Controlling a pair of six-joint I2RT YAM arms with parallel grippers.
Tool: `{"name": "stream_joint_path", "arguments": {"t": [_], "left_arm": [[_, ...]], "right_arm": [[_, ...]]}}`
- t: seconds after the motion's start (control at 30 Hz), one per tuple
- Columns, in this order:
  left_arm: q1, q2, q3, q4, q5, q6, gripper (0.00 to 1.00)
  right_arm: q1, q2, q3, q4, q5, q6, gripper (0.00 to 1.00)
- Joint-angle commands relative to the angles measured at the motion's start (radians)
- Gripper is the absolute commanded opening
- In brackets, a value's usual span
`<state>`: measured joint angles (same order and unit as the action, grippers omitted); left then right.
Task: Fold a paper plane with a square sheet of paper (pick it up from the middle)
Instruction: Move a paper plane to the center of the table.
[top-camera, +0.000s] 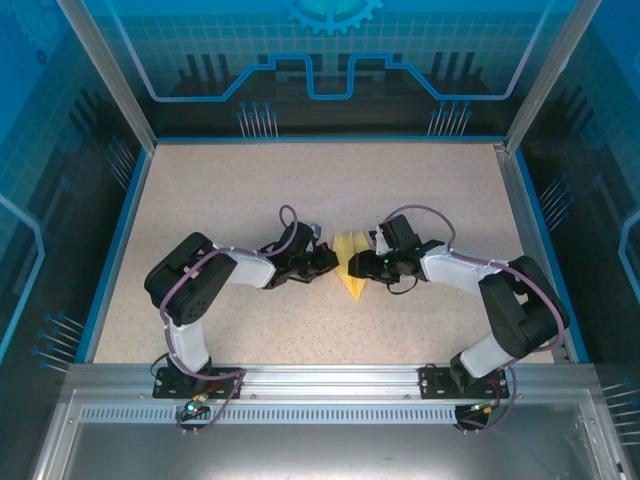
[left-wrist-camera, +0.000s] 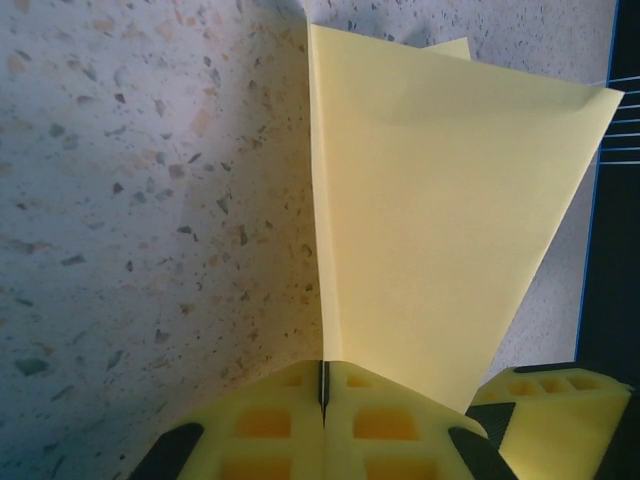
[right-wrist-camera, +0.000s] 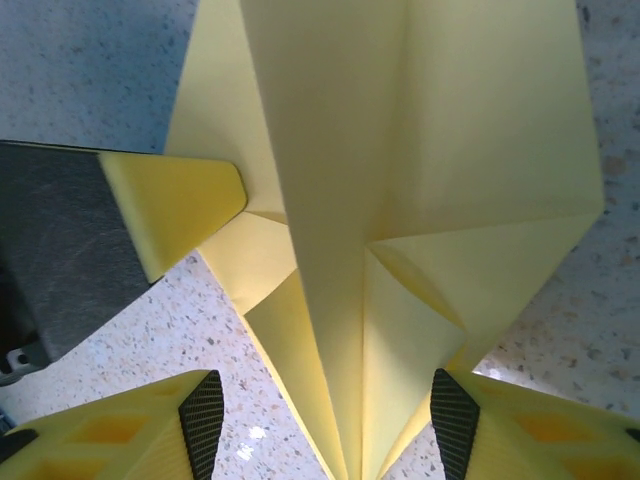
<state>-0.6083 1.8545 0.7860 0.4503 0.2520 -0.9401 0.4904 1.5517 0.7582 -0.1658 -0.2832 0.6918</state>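
Paper plane (top-camera: 352, 266) sits on the speckled table (top-camera: 250, 190), pointed end toward the near edge. Left gripper (left-wrist-camera: 323, 372) at plane's left side, clamped tight on a folded edge. Right gripper (right-wrist-camera: 320, 380) at plane's right, fingers spread wide, plane's folds between them.

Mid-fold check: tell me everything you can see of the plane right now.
The plane is thin, unmarked pale-yellow paper, folded into a narrow dart with a centre crease and angled flap folds, its point toward the arm bases. It sits in the middle of the table, between the arms. The left gripper has its jaws shut on one edge, and that panel looks lifted, casting a shadow. The right gripper straddles the narrowing end, jaws open; whether they touch the paper I cannot tell.
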Motion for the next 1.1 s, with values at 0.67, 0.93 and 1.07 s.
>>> {"name": "stream_joint_path", "arguments": {"t": [0.67,0.93,1.07], "left_arm": [[0.006,0.011,-0.005,-0.007,0.012,0.025,0.0],[0.006,0.007,-0.006,-0.015,0.012,0.032,0.0],[0.007,0.006,-0.006,-0.016,0.012,0.031,0.0]], "right_arm": [[0.016,0.078,0.099,-0.028,0.11,-0.013,0.63],[0.01,0.121,0.115,-0.021,0.085,-0.025,0.62],[0.019,0.102,0.099,-0.012,0.01,-0.01,0.6]]}}
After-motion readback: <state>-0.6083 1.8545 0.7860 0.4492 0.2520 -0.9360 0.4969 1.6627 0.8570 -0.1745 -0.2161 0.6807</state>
